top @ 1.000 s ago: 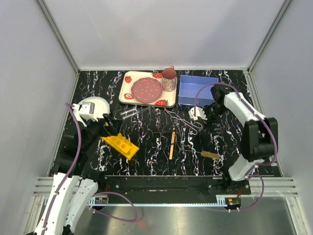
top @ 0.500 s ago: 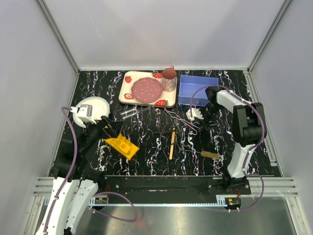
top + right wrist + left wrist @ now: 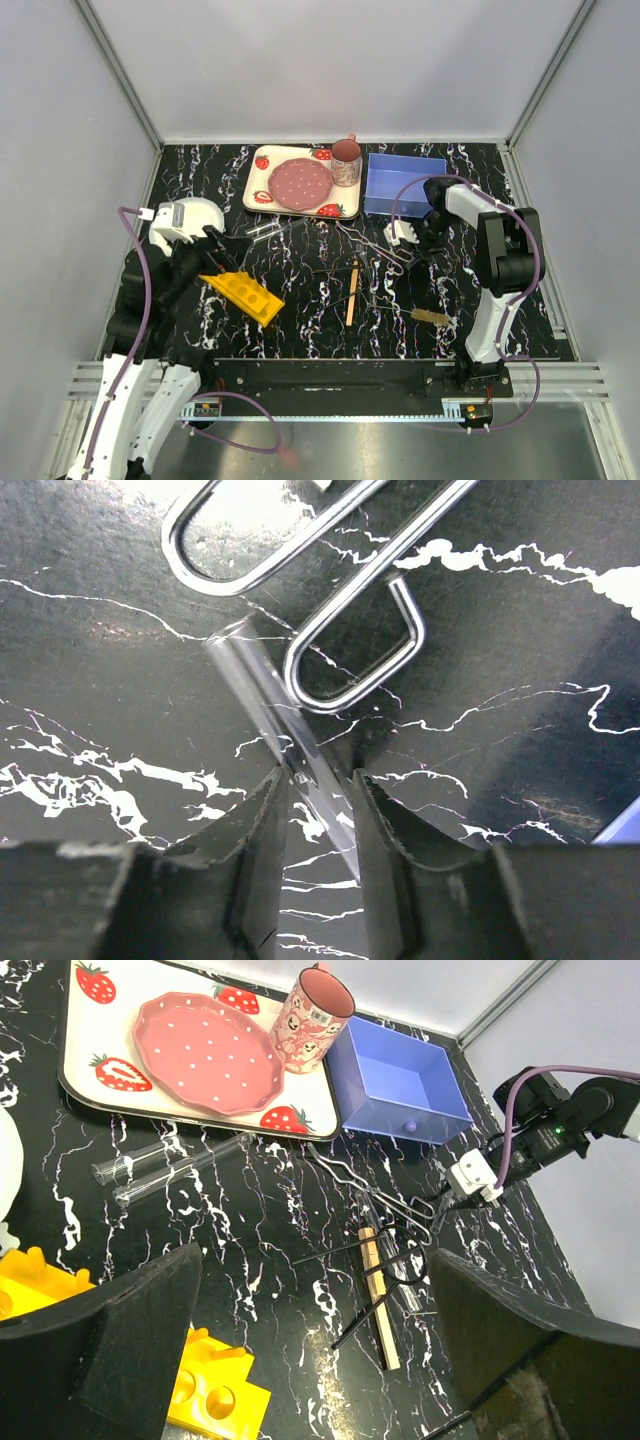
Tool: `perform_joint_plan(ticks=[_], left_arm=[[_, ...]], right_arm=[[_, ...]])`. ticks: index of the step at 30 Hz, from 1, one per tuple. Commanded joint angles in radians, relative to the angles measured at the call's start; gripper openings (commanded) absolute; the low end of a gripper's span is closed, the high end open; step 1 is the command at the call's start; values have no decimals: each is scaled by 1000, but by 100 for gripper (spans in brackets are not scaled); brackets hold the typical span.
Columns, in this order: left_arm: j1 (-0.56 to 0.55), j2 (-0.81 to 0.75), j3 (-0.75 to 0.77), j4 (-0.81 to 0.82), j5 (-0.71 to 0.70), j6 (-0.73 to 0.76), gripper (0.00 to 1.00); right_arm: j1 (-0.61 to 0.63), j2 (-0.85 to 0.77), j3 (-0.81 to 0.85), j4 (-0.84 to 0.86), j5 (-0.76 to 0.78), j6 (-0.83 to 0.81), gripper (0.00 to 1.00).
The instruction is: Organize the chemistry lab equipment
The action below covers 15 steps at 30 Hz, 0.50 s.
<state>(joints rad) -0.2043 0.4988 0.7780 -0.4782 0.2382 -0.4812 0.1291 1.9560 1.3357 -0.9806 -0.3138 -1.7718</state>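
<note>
In the right wrist view a clear glass tube [image 3: 262, 688] lies slantwise on the black marble table and runs in between the fingers of my right gripper [image 3: 320, 785]. The jaws stand narrowed around it. The left fingertip [image 3: 268, 798] is at the glass, and a slit shows on the right side. The wire tongs [image 3: 350, 590] lie just beyond. My left gripper [image 3: 310, 1360] hangs wide open and empty above the yellow rack [image 3: 205, 1390]. Two more tubes [image 3: 165, 1165], the wooden stick [image 3: 380, 1305] and the brush [image 3: 432, 317] lie loose.
A strawberry tray [image 3: 258, 200] with a pink plate and a cup [image 3: 346, 162] stands at the back, beside a blue box [image 3: 403, 185]. A white plate [image 3: 205, 212] lies at the left. A black wire ring holder [image 3: 400, 1255] crosses the stick.
My right gripper has come down over the tube beside the tongs, and its jaws have narrowed from wide open. The left arm has shifted a little to the left, still open.
</note>
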Motion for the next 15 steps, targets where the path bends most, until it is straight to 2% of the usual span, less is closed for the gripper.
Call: perform_joint_plan(ticks=[1,6,10,11,13,15], left_arm=[[-1,-16,-2,68,50,-42,99],[-1,-9,-123,263,193,-226,99],[-20,46,-265,513,303,-550,99],[-38,64,-311,618,323,-583,99],[-131,102,-324,658,291,-597,99],[-219,142,-306,653,178,-577,99]], right_arm=[[-11,-20,-33,0,15,18,34],[-26,-35,-24,-12,5,101,19],[-49,-74,-9,-35,-63,164,17],[-51,-86,-9,-39,-76,190,17],[-52,-117,-7,-62,-103,212,16],[-54,-149,-6,-81,-119,254,16]])
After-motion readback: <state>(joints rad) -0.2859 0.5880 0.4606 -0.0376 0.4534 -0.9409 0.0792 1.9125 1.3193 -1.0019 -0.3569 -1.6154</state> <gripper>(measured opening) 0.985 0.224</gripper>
